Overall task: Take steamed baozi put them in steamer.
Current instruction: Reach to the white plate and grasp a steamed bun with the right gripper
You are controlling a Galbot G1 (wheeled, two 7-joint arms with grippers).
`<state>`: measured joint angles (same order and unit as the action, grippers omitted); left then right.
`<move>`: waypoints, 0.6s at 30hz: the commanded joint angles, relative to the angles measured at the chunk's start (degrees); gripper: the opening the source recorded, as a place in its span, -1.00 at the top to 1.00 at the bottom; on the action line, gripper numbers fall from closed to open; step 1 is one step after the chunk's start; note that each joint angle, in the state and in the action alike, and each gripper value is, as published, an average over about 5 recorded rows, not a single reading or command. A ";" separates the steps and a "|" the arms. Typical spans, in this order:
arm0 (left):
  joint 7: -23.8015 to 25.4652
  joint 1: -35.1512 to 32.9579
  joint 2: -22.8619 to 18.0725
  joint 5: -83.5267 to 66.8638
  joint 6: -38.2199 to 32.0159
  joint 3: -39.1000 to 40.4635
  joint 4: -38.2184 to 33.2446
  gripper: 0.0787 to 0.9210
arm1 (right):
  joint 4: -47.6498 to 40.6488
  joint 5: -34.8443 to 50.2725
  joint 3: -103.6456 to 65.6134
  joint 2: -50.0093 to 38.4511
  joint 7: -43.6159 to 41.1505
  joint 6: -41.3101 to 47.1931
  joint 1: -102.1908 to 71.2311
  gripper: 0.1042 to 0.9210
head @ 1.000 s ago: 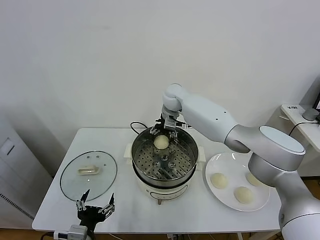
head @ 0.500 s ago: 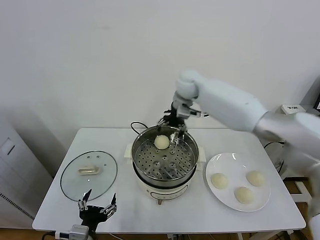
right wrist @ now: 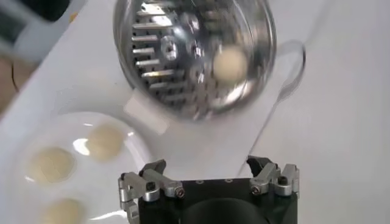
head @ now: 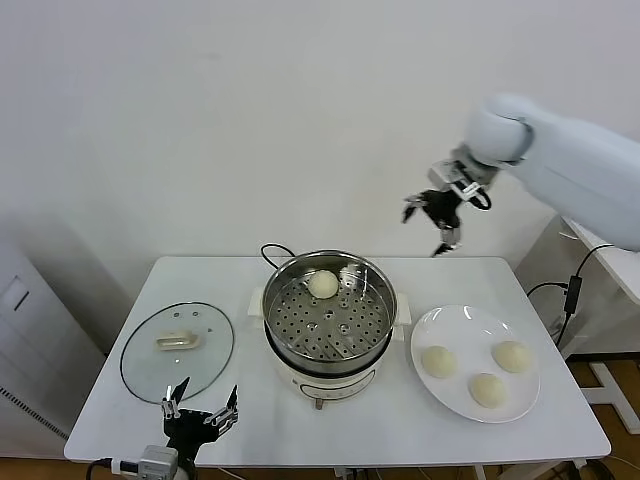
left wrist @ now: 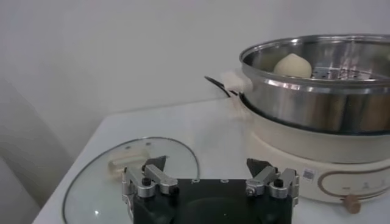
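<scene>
One smooth cream-white steamed baozi (head: pixel 323 284) sits on the perforated floor of the large shiny stainless-steel steamer (head: pixel 330 318), at its far side, leaving room for more. Three more cream-white round buns (head: pixel 488 388) lie apart on the flat white round plate (head: pixel 442 328) just right of the pot, within the right arm's reach. The right claw (head: pixel 435 215) hangs high above the desk, spread wide and empty. The left claw (head: pixel 201 413), also wide open and empty, is parked at the near edge beside the round glass lid with cream handle (head: pixel 178 345), set aside so the pot stays open. The white desk (head: pixel 560 420) stands against a plain white wall (head: pixel 200 120)
</scene>
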<state>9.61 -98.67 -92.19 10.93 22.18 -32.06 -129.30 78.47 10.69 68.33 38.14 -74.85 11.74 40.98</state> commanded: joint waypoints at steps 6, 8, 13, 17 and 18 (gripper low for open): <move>0.26 -0.69 -1.41 -1.46 0.38 -0.37 -0.33 -0.77 | 10.05 -2.29 -11.16 -11.72 2.79 15.94 -21.66 -0.76; 0.25 -0.93 -1.44 -1.49 0.37 -0.57 -0.37 -0.77 | 10.23 -3.77 -15.48 -11.20 3.64 15.60 -27.85 -0.76; 0.13 -1.57 -1.52 -1.59 0.19 -0.94 -0.23 -0.77 | 10.43 -6.95 -23.67 -10.04 6.12 14.39 -37.68 -0.76; 0.00 -2.00 -1.77 -1.47 0.04 -0.86 0.05 -0.77 | 9.87 -9.52 -27.73 -8.89 8.14 13.80 -43.30 -0.76; 0.01 -2.05 -1.79 -1.43 0.03 -0.84 0.05 -0.77 | 9.49 -10.22 -28.82 -8.43 8.45 13.70 -44.60 -0.76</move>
<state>9.68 -100.45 -92.19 9.68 22.23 -32.91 -129.45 86.67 4.88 50.75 30.48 -69.51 23.39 12.70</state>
